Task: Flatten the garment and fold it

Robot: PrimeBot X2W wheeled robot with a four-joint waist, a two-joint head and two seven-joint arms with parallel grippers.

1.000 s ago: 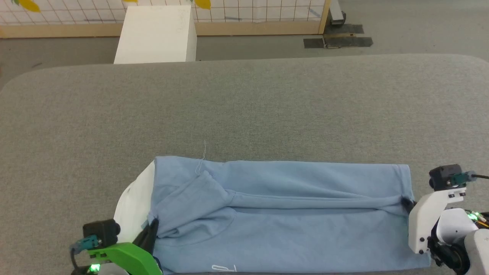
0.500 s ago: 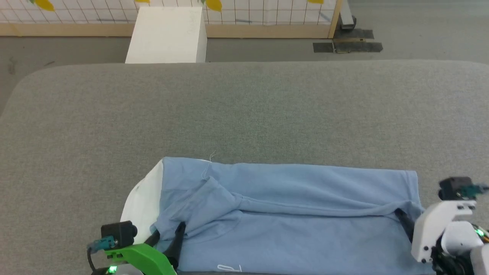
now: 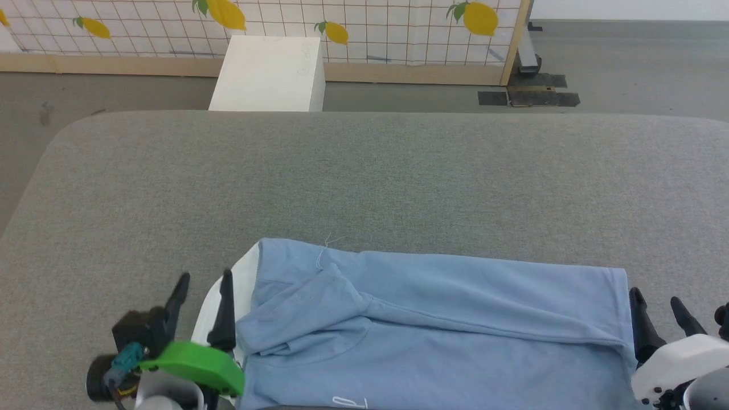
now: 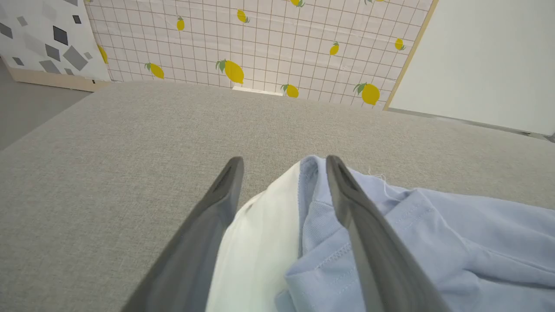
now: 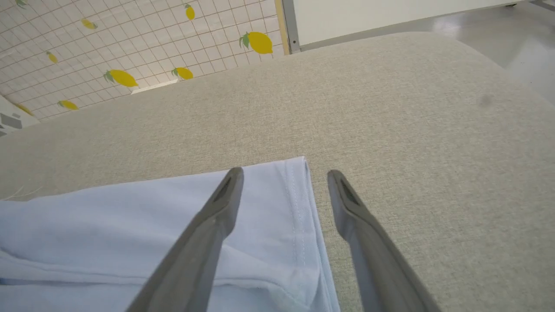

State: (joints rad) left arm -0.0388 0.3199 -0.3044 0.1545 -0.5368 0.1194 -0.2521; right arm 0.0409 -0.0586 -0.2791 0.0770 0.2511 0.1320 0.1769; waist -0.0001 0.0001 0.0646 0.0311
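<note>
The garment [image 3: 444, 324], a light blue T-shirt, lies folded lengthwise near the front edge of the grey table, with white fabric [image 3: 228, 307] showing at its left end. My left gripper [image 3: 205, 282] stands open over that left end, one finger above the white fabric, holding nothing. In the left wrist view the left gripper [image 4: 284, 161] straddles the white and blue edge of the garment [image 4: 433, 242]. My right gripper [image 3: 655, 299] is open just off the shirt's right hem. The right wrist view has the right gripper [image 5: 284, 173] spanning the hem of the garment [image 5: 130, 216].
The grey table [image 3: 364, 171] stretches wide and bare beyond the shirt. Past its far edge stands a white box [image 3: 267, 74] in front of a lemon-print grid screen [image 3: 370, 28]. A loose thread [image 3: 333, 239] trails from the shirt's back edge.
Both grippers have opened and let go of the shirt, then pulled back off its ends. The head camera has tilted up, showing more of the screen.
</note>
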